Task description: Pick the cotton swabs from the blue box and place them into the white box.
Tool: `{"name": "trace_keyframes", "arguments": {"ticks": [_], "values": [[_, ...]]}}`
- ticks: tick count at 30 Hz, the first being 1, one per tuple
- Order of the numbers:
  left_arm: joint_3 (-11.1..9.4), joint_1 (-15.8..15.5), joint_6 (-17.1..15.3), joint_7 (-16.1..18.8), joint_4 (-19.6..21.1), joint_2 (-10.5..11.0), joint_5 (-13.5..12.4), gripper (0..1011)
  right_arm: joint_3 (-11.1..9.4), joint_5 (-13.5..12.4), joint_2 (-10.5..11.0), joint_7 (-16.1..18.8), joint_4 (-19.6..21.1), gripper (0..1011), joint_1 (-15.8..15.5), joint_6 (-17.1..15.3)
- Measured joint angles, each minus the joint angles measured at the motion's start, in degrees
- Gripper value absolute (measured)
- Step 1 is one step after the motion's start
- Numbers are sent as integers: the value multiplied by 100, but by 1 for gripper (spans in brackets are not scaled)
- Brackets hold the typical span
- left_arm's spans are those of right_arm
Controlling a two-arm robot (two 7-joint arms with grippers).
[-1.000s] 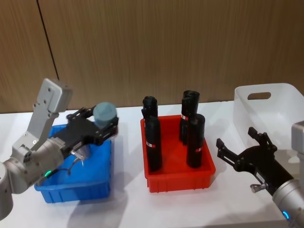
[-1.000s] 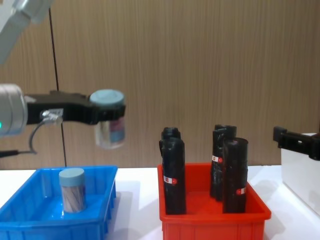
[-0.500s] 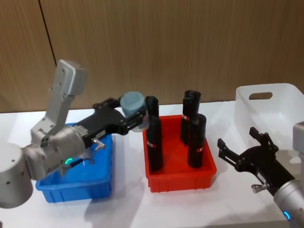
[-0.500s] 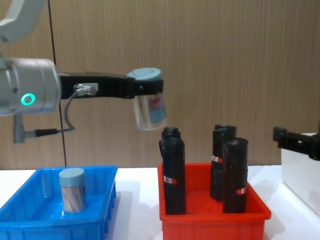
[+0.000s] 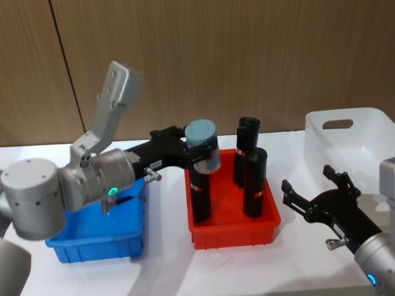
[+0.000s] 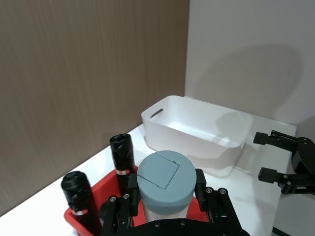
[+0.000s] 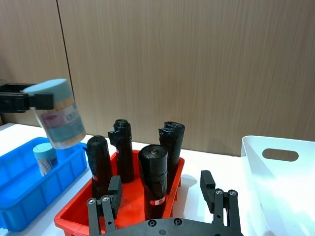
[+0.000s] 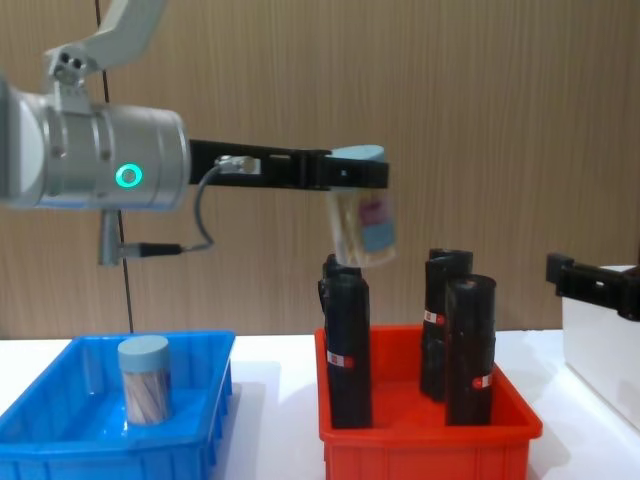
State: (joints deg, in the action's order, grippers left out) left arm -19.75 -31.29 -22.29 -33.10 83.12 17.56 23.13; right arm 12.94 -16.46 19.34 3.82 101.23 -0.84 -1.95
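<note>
Scene: white desk (image 5: 166,271) in front of a wood-panelled wall, with three bins in a row. The blue box (image 5: 99,246) is on the robot's left, a red bin (image 5: 234,234) is in the middle, and the white box (image 5: 364,145) is on the right.
Left gripper (image 8: 352,174): reaches out level from the left, high above the desk and over the left part of the red bin. Its fingers are closed on a swab jar, one on each side just under the lid.
Swab jar (image 8: 362,228): clear cylinder with a pale blue-grey lid, swab sticks and a small label visible inside. It hangs in the air, lid up and slightly tilted, just above the top of the nearest black roll and well apart from the white box.
Second jar (image 8: 145,380): stands upright inside the blue box, lid on.
Black rolls (image 5: 254,182): four, upright in the red bin, with red-and-white labels.
Right gripper (image 5: 307,180): well above the desk, between the red bin and the white box, with its fingers spread wide and nothing held.
White box: taller than the coloured bins, with a handle cutout near its rim, at the far right of the desk.
</note>
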Motion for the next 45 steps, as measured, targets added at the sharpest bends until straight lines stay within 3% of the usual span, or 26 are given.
{"name": "trace_keyframes", "arguments": {"ticks": [12, 20, 34, 45], "values": [[-152, -736, -338, -713, -736, -375, -326, 663, 0, 0, 0, 0, 0, 1002, 0, 0], [-219, -1040, -411, -1010, -1007, -523, -501, 663, 0, 0, 0, 0, 0, 1002, 0, 0], [-278, -1287, -462, -1245, -1226, -641, -637, 663, 1, 22, -3, 34, 3, 1002, 13, -24], [-292, -1362, -477, -1312, -1293, -676, -677, 661, 39, 204, -45, 474, 6, 1002, 239, -360]]}}
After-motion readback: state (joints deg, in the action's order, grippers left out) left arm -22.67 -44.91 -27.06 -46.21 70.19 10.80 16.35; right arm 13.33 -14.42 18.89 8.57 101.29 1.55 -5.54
